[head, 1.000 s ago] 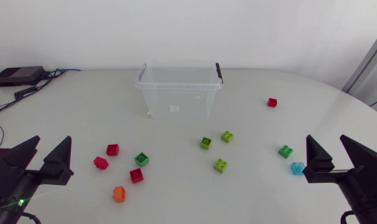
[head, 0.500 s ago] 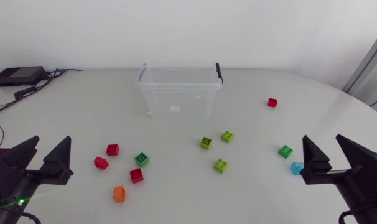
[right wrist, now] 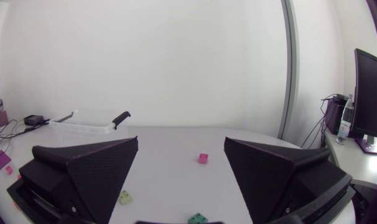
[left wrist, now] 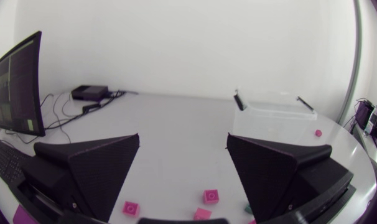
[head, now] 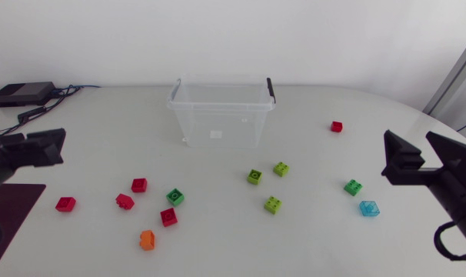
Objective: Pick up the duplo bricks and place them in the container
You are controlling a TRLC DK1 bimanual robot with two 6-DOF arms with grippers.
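Left hand [left wrist: 182, 155] is spread wide open and empty, and so is the right hand [right wrist: 181, 158], one at each side of the desk [head: 317, 246]. The clear container [head: 218, 127] sits far-middle. Loose in front of it are red bricks [head: 139, 185] and an orange brick [head: 147, 239] on the left and lime bricks [head: 273, 205] mid-desk. A green brick [head: 353, 187] and a light blue brick [head: 368, 208] lie near the right hand.

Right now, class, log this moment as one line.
left jaws open | right jaws open | container empty | bricks scattered on table
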